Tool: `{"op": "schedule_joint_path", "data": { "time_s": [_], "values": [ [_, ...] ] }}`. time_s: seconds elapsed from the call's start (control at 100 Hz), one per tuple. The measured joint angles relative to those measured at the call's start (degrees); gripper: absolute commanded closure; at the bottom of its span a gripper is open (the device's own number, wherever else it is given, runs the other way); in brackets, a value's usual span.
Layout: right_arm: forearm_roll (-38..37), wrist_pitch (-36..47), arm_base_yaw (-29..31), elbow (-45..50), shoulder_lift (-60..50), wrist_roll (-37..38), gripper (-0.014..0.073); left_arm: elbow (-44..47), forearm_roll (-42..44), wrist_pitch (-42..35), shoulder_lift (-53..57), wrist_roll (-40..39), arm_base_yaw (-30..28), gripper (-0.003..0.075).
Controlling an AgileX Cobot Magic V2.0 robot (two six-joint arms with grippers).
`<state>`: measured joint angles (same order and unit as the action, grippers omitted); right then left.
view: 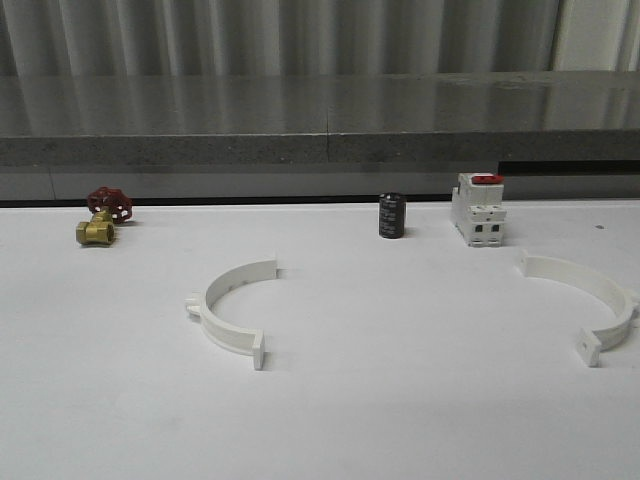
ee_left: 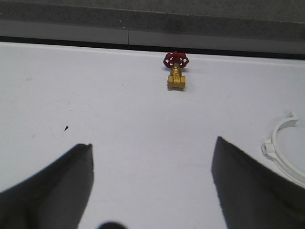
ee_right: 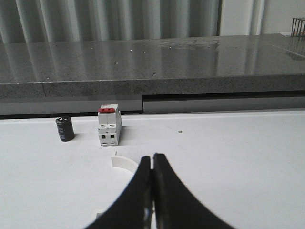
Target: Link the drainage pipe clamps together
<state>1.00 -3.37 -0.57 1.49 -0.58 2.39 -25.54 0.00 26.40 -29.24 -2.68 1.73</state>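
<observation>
Lying apart on the white table, two clamps; left jaws wide, right jaws closed together.

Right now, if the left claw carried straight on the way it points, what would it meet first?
Probably the brass valve with the red handwheel, which sits ahead of the open left claw with bare white table between. Depth is hard to judge; the white half-ring clamp lies off to one side.

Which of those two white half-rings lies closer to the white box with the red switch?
The right clamp, near the table's right edge, just in front of the breaker. The left clamp lies mid-table, farther away.
</observation>
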Motion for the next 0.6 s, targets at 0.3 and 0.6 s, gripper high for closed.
{"op": "schedule_joint_path", "data": {
  "time_s": [0.3,0.6],
  "values": [
    [0.0,0.48,0.0,0.0,0.0,0.0,0.0654,2.5,0.0,-1.78,5.72,0.13,0.0,0.0741],
    [0.0,-10.96,0.0,-13.67,7.7,0.0,0.0654,2.49,0.0,-1.8,5.72,0.13,0.0,0.0741]
  ]
}}
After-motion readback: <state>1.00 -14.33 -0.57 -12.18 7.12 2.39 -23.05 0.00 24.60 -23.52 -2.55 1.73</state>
